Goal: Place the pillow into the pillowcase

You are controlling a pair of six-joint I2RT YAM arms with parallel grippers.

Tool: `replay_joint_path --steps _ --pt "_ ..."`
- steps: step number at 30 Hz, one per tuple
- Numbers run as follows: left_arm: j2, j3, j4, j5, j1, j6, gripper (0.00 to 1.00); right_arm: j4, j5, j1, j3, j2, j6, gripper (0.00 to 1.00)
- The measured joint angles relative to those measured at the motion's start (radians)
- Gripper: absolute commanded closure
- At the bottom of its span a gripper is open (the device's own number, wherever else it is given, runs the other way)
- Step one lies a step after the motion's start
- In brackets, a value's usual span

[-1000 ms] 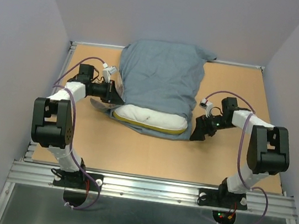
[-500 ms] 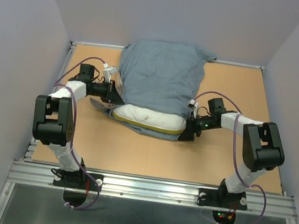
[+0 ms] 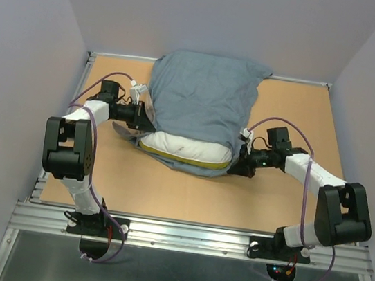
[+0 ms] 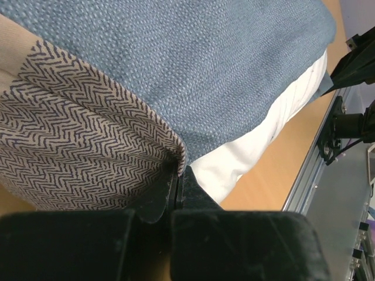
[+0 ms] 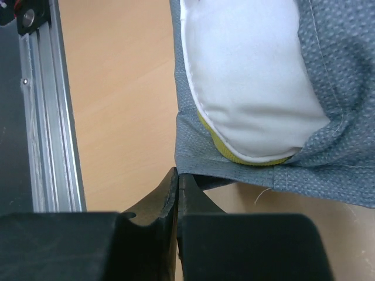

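The pillowcase (image 3: 200,97) lies mid-tabletop (image 3: 167,186) with the pillow (image 3: 186,149) mostly inside, its white end and yellow edge poking out at 6 o'clock. The left fingers (image 4: 161,200) are clamped on the pillowcase's patterned fold at 9 o'clock. The right fingers (image 5: 161,202) are pressed together at the hem's 4 o'clock corner; whether they pinch cloth is unclear.

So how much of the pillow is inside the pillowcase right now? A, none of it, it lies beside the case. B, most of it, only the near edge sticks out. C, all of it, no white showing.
B: in the top view the pillow shows only as a white strip with a yellow edge at the near opening of the pillowcase, which covers the rest.
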State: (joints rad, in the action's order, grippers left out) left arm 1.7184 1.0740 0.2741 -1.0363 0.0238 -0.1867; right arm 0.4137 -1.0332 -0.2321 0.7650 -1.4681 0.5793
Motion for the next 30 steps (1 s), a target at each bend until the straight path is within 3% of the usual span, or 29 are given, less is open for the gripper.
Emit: replay_joint_path --steps 4,9,12,14,19,24,30 --pt "-0.001 0.019 0.042 -0.003 0.001 -0.025 1.0 0.0 0.013 0.0 0.002 0.077 -0.032 0.99" --pt "-0.016 0.16 0.164 -0.003 0.003 -0.079 1.0 0.023 0.039 0.042 0.1 0.192 -0.114 0.99" --pt "-0.039 0.316 0.222 -0.005 0.004 -0.079 1.0 0.021 0.045 0.118 0.259 0.211 -0.2 0.99" --pt "-0.046 0.512 0.237 -0.013 0.004 -0.027 1.0 -0.001 0.048 0.19 0.391 0.207 -0.291 1.0" --pt "-0.098 0.824 -0.005 -0.019 0.016 0.212 1.0 -0.213 0.07 0.36 0.685 0.182 -0.536 0.99" --pt "-0.233 0.909 -0.36 0.043 0.068 0.481 1.0 -0.463 0.189 0.484 0.914 0.156 -0.741 0.99" --pt "-0.386 0.884 -0.595 0.129 0.101 0.585 1.0 -0.676 0.279 0.512 0.989 0.188 -0.857 0.99"
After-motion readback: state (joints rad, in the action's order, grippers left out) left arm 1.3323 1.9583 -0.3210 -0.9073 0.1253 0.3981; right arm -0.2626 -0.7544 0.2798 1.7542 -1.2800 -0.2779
